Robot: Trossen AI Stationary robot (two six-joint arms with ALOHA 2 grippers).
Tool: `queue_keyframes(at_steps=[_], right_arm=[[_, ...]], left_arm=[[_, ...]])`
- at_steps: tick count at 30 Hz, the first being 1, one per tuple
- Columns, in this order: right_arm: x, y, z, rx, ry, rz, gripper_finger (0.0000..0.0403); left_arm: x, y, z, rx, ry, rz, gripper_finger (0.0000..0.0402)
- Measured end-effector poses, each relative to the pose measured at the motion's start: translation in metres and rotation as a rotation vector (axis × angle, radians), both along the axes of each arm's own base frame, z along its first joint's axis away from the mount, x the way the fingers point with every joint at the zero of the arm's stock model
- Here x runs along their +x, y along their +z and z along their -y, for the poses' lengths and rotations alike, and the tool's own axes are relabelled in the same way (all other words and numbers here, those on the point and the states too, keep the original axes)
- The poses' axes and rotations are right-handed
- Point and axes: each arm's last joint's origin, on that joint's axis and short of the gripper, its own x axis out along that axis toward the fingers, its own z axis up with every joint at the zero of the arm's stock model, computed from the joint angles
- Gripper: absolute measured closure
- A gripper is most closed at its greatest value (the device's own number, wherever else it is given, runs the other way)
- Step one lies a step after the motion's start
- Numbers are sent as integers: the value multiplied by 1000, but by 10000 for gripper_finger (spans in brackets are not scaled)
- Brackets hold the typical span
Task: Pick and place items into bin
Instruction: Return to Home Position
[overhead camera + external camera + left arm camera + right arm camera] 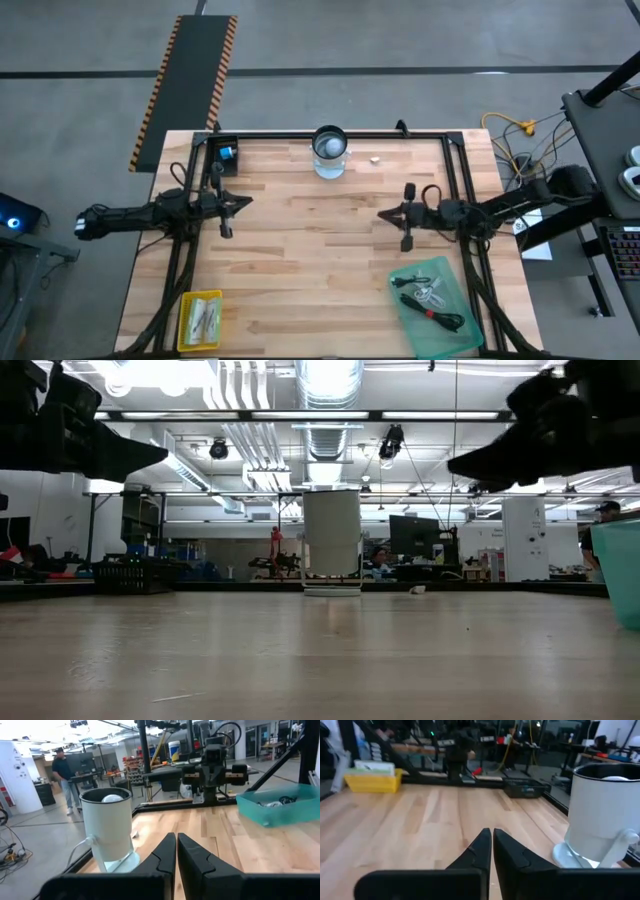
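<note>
The teal bin [452,322] stands at the table's near right corner. In it lie a black cable [432,318] and small white items [428,292]. A tiny white item [375,158] lies on the wood by the far edge. My left gripper [245,201] hovers shut above the table's left half and points toward the right, with nothing in it [176,836]. My right gripper [382,213] hovers shut above the right half, just beyond the bin's far side, and points left, also empty [491,831]. The two grippers face each other across the middle.
A round jar with a dark rim [330,150] stands at the far middle, with a white ball inside [112,798]. A yellow tray [200,320] of white packets sits at the near left corner. A black box [225,155] sits at the far left. Bare wood lies between the grippers.
</note>
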Motion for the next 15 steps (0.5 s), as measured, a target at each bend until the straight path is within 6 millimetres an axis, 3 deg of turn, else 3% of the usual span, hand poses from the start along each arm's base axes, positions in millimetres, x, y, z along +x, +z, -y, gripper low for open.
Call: queue_keyframes(at_steps=[4, 15], right_arm=[[-22, -6, 3, 28, 15, 47, 394], [-55, 4, 9, -7, -32, 32, 394]], left_arm=[[-1, 0, 0, 0, 2, 6, 402], [-2, 2, 0, -65, -8, -21, 401]])
